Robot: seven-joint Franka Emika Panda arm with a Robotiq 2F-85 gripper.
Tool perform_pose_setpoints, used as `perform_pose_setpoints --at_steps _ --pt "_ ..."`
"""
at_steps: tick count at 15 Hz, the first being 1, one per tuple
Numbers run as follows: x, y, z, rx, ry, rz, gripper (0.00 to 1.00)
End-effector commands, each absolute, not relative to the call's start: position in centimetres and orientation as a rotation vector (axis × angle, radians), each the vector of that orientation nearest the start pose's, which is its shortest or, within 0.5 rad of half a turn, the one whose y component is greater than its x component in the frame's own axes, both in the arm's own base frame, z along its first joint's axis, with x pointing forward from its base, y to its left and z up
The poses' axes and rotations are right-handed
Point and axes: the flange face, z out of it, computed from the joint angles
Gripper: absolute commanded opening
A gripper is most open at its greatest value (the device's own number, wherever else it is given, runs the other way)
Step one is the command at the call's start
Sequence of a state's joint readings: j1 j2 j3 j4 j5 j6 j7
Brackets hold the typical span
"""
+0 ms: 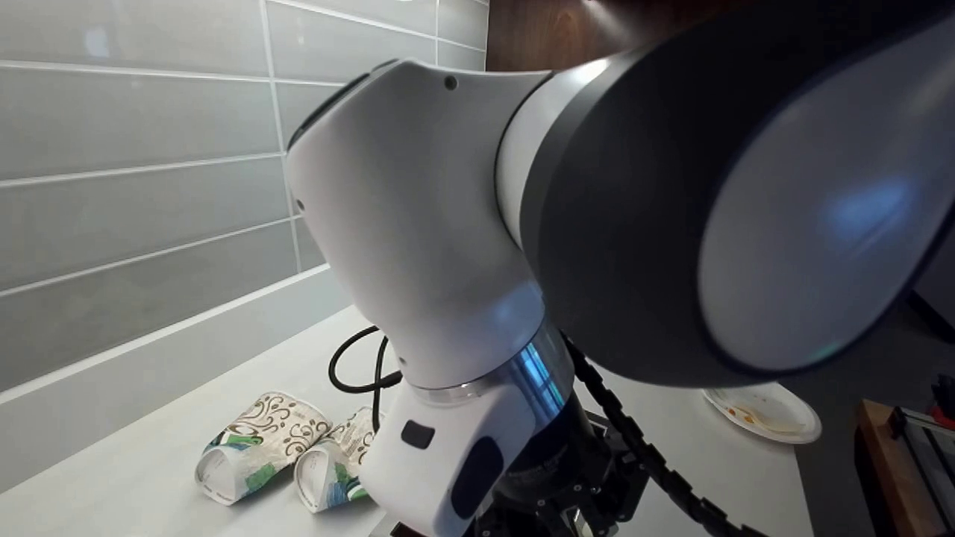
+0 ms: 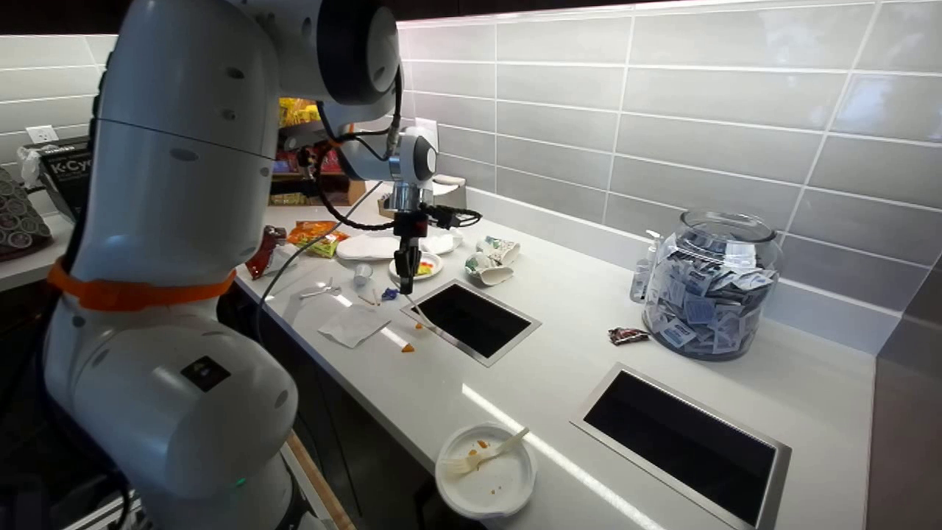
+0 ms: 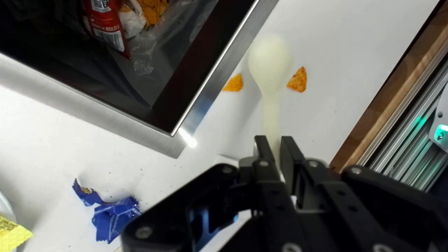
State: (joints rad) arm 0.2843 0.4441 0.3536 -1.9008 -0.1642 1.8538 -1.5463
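In the wrist view my gripper (image 3: 274, 140) is shut on the handle of a pale plastic spoon (image 3: 270, 63), whose bowl points away from the fingers. The spoon hangs over the white counter, beside the metal rim (image 3: 224, 66) of a counter opening with snack bags inside. An orange chip lies on either side of the spoon bowl: a larger chip (image 3: 298, 80) and a smaller chip (image 3: 233, 83). An exterior view shows the gripper (image 2: 407, 288) pointing down, the spoon (image 2: 427, 319) slanting from it near the opening's edge. Elsewhere the arm and frame edge largely hide the fingers.
A crumpled blue wrapper (image 3: 115, 213) lies near the opening. Two crushed paper cups, one cup (image 1: 280, 429) beside another cup (image 1: 328, 473), rest by the wall. Farther along are a plate (image 2: 482, 504) with a fork, a second opening's rim (image 2: 618, 439) and a glass jar (image 2: 699, 302).
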Motion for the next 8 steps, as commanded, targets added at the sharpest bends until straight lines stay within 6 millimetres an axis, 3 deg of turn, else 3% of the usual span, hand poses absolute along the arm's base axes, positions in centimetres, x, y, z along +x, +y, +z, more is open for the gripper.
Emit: perform_pose_setpoints --at_steps 1,5,8 --pt "45.8 31.9 26.0 1.366 3.082 -0.735 0.03" --pt "44.9 31.3 27.0 1.405 3.141 -0.818 0.03" --pt "44.4 31.2 26.7 1.408 3.164 -0.900 0.03"
